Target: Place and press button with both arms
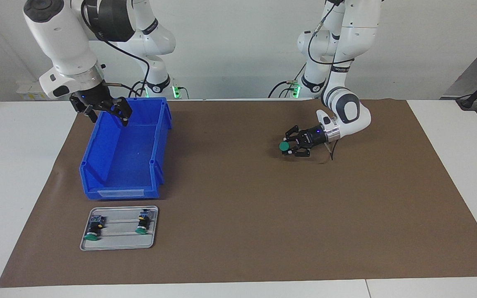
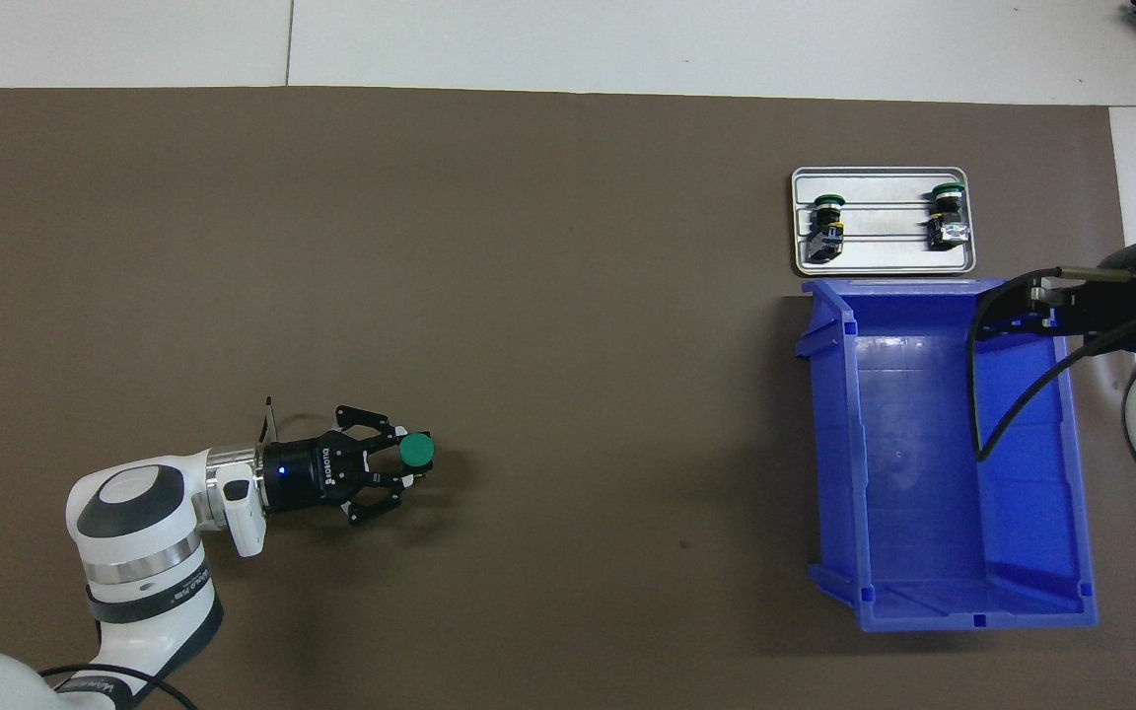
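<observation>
Button (image 1: 284, 146) with its round green cap sits clamped in my left claw (image 1: 289, 147), the cap pointing up. I hold it low over the brown mat (image 1: 263, 215), well apart from the bin, toward my left arm's end of the counter (image 1: 449, 165); whether it touches the mat I cannot tell. My left forearm lies nearly level, with the claw reaching out sideways.

My right claw (image 1: 106, 114) hangs over the bin's rim at the end farther from me, its fingers (image 1: 123, 112) spread apart and holding nothing. The bin is open-topped and bare inside.

Just beside the bin, farther from me, lies a small grey tray (image 1: 118, 245). Two more green-capped buttons (image 1: 94, 230) (image 1: 142, 223) rest on it side by side, apart from each other.
</observation>
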`<control>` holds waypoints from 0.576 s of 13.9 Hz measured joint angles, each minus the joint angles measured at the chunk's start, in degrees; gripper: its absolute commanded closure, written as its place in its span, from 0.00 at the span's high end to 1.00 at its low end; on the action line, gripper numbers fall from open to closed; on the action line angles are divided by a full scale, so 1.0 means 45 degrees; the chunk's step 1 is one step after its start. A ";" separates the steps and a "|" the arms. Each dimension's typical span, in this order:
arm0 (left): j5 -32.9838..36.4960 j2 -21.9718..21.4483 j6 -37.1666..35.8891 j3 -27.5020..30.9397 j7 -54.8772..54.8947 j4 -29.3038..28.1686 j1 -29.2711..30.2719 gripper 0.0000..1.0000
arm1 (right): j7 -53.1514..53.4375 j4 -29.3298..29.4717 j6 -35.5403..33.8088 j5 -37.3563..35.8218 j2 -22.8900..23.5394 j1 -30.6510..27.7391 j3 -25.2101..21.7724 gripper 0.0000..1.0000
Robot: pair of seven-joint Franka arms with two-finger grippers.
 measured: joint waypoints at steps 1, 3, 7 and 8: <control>-0.0008 0.0108 -0.0603 0.0028 0.0485 -0.0141 0.0211 0.21 | 0.0000 0.0000 0.0000 0.0000 0.0000 0.0000 0.0000 1.00; -0.0096 0.1013 -0.2044 0.0080 0.2205 -0.0242 0.0708 0.21 | 0.0000 0.0000 0.0000 0.0000 0.0000 0.0000 0.0000 1.00; -0.0364 0.2172 -0.2963 0.0111 0.2573 0.0361 0.1062 0.21 | 0.0000 0.0000 0.0000 0.0000 0.0000 0.0000 0.0000 1.00; -0.0528 0.2174 -0.2990 0.0100 0.2566 0.0427 0.1062 0.21 | 0.0000 0.0000 0.0000 0.0000 0.0000 0.0000 0.0000 1.00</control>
